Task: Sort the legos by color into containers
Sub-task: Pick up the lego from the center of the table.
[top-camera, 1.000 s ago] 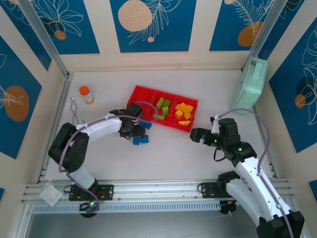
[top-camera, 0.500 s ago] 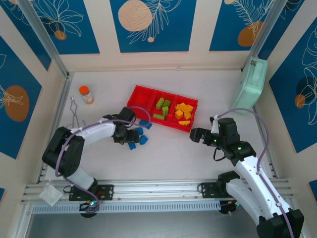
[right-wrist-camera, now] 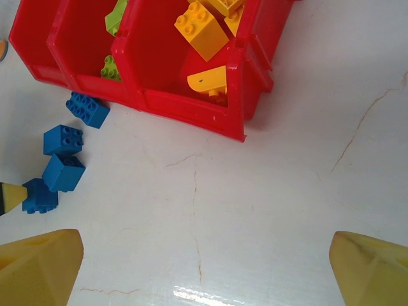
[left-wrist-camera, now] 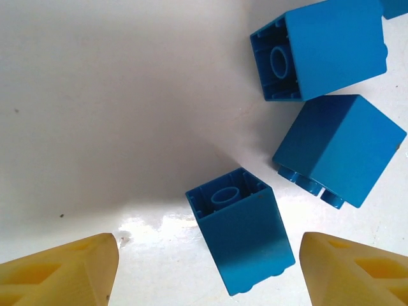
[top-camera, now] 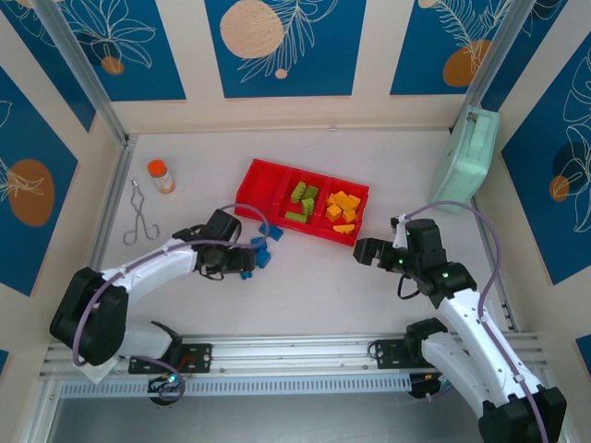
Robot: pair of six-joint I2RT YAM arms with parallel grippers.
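Several blue legos (top-camera: 261,257) lie on the table just in front of the red tray (top-camera: 261,173) of three containers. Its left compartment holds no bricks, the middle one has lime green legos (top-camera: 303,198) and the right one yellow-orange legos (top-camera: 343,210). My left gripper (top-camera: 242,266) is low over the blue group, open. One blue lego (left-wrist-camera: 242,236) lies on its side between the yellow fingers (left-wrist-camera: 57,271), apart from both. Two more blue bricks (left-wrist-camera: 341,150) lie just beyond it. My right gripper (top-camera: 362,251) hovers open over bare table before the tray (right-wrist-camera: 191,102).
An orange-capped bottle (top-camera: 161,175) and metal tongs (top-camera: 140,214) lie at the left. A mint-green case (top-camera: 466,161) leans on the right wall. The right wrist view shows the blue legos (right-wrist-camera: 62,172) left of the tray's front corner.
My left gripper has drawn back leftward and nearer, away from the tray front, still low by the blue bricks, and the bricks have spread a little. The right arm has not moved.
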